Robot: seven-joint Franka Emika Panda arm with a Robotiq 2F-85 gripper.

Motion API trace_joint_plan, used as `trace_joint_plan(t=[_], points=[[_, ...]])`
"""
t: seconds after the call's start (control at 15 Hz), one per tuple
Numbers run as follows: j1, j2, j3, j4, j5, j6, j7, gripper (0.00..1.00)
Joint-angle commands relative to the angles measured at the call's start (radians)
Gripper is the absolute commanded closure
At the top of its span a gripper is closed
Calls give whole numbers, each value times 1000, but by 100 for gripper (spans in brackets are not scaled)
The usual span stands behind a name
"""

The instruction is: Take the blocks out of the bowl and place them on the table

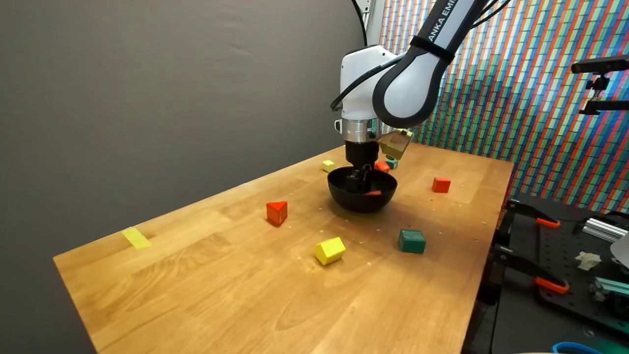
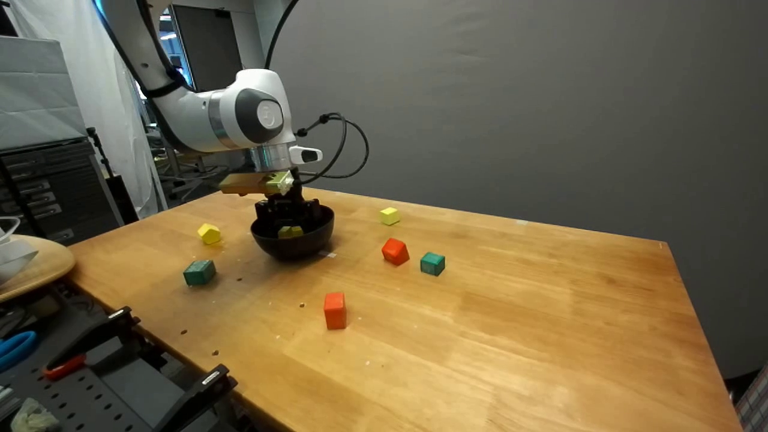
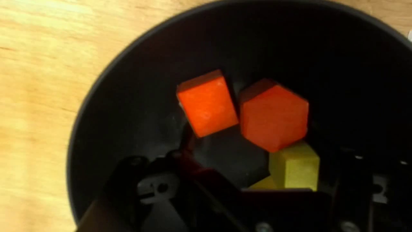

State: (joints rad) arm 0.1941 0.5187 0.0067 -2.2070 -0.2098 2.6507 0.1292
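Right of centre in an exterior view, the bowl [image 1: 358, 202] stands upright on the table [image 1: 221, 295], loose blocks [image 1: 412, 241] spread around it, consistent with the task's aim. Near centre in the wrist view, an orange block [image 3: 208, 104] and a red block [image 3: 275, 117] lie inside, probably gathered by the bowl's slope. The gripper [image 2: 292, 222] is within, jaws apart, a yellow block [image 3: 301, 167] between them, presumably straddled for pinching; contact cannot be confirmed.

Bowl [image 3: 122, 109], wrist view: free edge, 10 to 1 o'clock — orange block [image 3: 207, 108], red block [image 3: 273, 119] inward
Table [image 1: 245, 300], in an exterior view: gap at bowl's 6 o'clock — yellow block [image 1: 330, 251], green block [image 1: 412, 241] flank
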Motion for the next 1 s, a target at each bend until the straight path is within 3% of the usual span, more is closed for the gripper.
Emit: trace_joint_plan(t=[0.0, 0.33, 0.67, 0.93], points=[[-9, 19, 10, 70, 20, -71, -30, 51], [4, 5, -3, 81, 1, -78, -3, 89], [61, -91, -59, 27, -83, -76, 69, 85], [153, -188, -130, 0, -284, -2, 238, 86]])
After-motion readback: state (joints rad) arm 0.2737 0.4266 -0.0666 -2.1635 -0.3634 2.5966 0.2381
